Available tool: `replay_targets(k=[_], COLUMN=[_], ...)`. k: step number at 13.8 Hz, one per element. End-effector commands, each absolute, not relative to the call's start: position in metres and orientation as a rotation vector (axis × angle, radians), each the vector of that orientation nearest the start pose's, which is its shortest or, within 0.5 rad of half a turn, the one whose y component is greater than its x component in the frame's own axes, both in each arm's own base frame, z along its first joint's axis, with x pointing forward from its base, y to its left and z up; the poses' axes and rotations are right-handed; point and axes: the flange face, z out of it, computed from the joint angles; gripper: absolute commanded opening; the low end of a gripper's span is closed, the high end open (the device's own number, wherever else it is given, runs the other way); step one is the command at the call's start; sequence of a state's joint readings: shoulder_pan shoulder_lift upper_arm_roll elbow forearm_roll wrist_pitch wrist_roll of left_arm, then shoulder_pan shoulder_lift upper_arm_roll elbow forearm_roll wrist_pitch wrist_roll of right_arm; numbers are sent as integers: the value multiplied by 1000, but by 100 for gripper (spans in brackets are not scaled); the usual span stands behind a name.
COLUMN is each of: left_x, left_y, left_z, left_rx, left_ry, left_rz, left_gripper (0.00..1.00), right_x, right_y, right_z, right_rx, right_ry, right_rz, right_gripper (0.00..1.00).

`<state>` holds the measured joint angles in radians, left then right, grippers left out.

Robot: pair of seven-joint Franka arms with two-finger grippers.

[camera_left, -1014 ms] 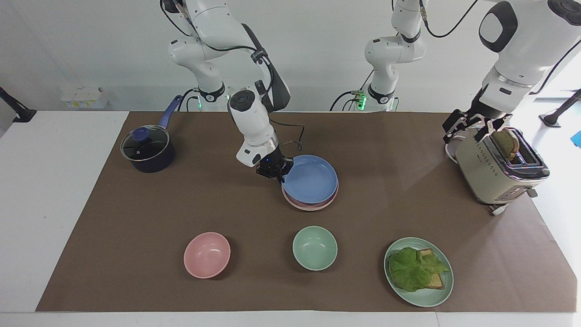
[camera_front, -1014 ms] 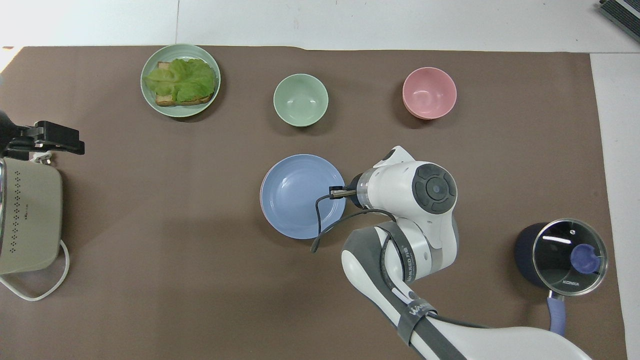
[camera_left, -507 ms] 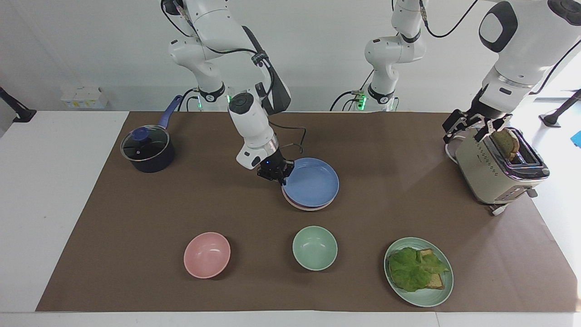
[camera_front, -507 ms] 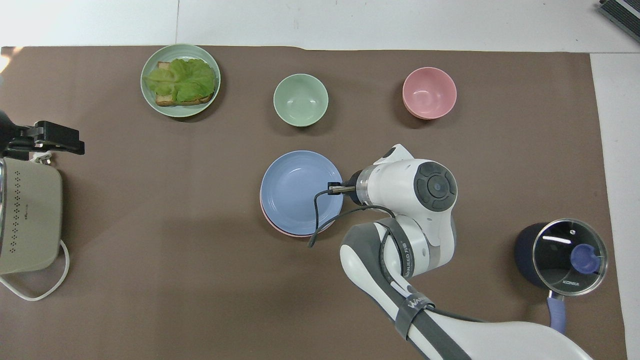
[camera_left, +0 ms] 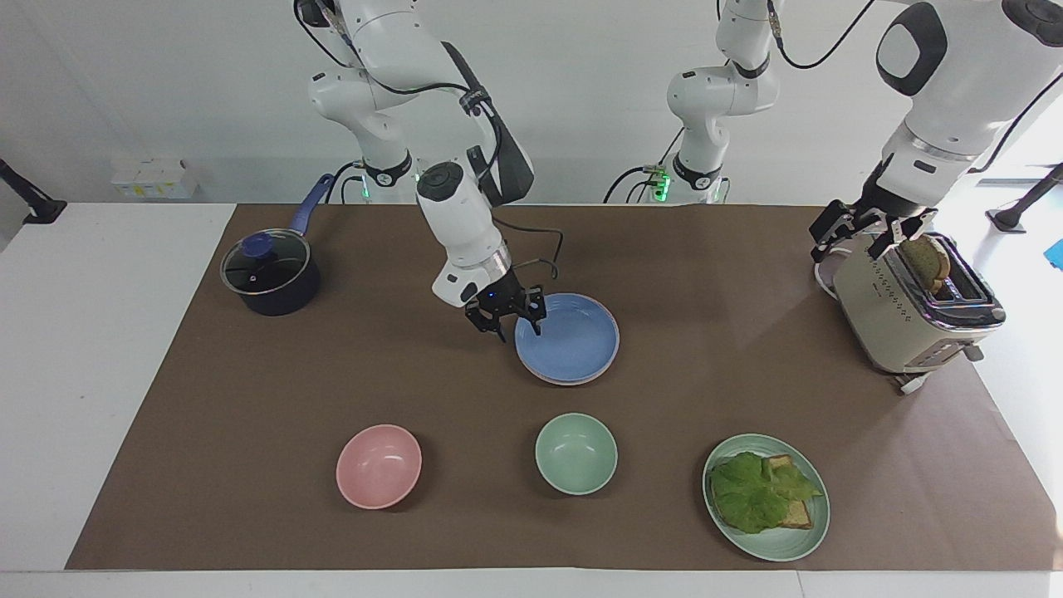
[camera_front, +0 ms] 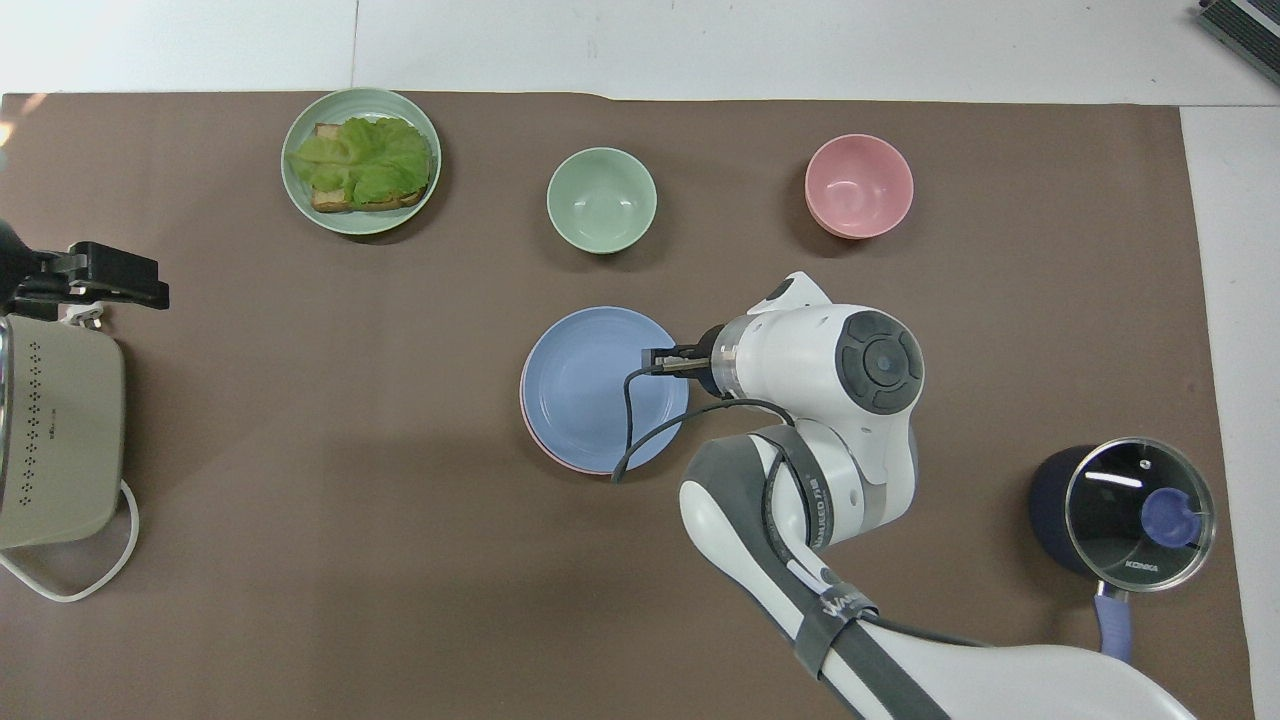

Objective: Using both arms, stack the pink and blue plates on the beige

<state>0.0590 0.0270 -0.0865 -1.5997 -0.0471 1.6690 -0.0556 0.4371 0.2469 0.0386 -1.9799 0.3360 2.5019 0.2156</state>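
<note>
Blue plate: the blue plate point(camera_left: 568, 338) lies flat on top of the pile, about the middle of the worktop, a bit toward the robots' edge.
Pink plate: only a thin pink plate point(camera_front: 545, 455) rim peeks out from under the blue one.
Beige plate: I cannot make out a beige plate in the pile in either view.
Which way it points: the plates are round, so they have no long side; their hollow sides face up.
Right gripper: the right gripper point(camera_left: 506, 316) is at the blue plate's rim on the side toward the right arm's end; its fingers point(camera_left: 536, 308) are apart, and none is clamped on the plate.
Left gripper: the left gripper point(camera_left: 862, 226) waits over the toaster point(camera_left: 905, 309) near the corner at the left arm's end; its fingers are apart.
Facing view only: it shows the spread fingers of the right gripper and the bread in the toaster slot.
Overhead view only: the right arm's big white wrist hides its own fingers, but the pink rim shows more clearly.
Worktop: a white worktop point(camera_left: 91, 349) with a big brown mat point(camera_left: 266, 390).
Other things: a pink bowl point(camera_left: 379, 465), a green bowl point(camera_left: 576, 453) and a green plate point(camera_left: 801, 538) with lettuce and bread sit along the edge away from the robots; a dark pot point(camera_left: 270, 276) with a glass lid sits near the corner at the right arm's end.
Room: a plain white wall stands at the robots' backs.
</note>
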Motion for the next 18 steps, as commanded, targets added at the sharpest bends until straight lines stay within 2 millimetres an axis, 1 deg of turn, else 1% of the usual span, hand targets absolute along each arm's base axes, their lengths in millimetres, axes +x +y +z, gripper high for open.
replay_targets(k=[1, 3, 4, 5, 6, 7, 8, 10, 11, 12, 13, 14, 15, 16, 18], left_x=[568, 568, 568, 568, 568, 568, 568, 568, 568, 568, 568, 568, 568, 568, 568], left_y=[-18, -17, -18, -18, -18, -18, -18, -18, -18, -18, -18, -18, -18, -18, -18], left_z=[606, 606, 606, 605, 606, 606, 606, 606, 606, 606, 606, 606, 606, 606, 606], left_rx=[-3172, -3172, -3172, -3170, -3172, -3172, -3172, -3172, -3172, -3172, -3172, -3172, -3172, -3172, -3172], left_ry=[-40, -42, -40, -39, -40, -40, -40, -40, -40, -40, -40, -40, -40, -40, -40], left_rz=[-49, -49, -49, -49, -49, -49, -49, -49, -49, -49, -49, -49, -49, -49, -49], left_gripper=[100, 100, 100, 100, 100, 100, 100, 100, 100, 100, 100, 100, 100, 100, 100], right_x=[564, 572, 575, 578, 577, 576, 574, 571, 571, 568, 567, 567, 564, 562, 560], right_y=[238, 179, 154, 131, 115, 100, 88, 63, 53, 41, 32, 29, 27, 26, 25], right_z=[423, 459, 475, 498, 517, 543, 565, 610, 626, 637, 640, 651, 655, 658, 656], right_rx=[-2792, -2827, -2881, -2929, -2970, -2999, -3031, -3106, -3122, -3130, -3139, -3142, -3166, -3177, -3180], right_ry=[79, 146, 139, 137, 135, 145, 149, 162, 174, 187, 193, 182, 176, 176, 158], right_rz=[-239, -252, -267, -283, -269, -249, -217, -212, -187, -146, -91, -94, -69, -56, -17], right_gripper=[100, 100, 100, 100, 100, 100, 100, 100, 100, 100, 100, 100, 100, 100, 100])
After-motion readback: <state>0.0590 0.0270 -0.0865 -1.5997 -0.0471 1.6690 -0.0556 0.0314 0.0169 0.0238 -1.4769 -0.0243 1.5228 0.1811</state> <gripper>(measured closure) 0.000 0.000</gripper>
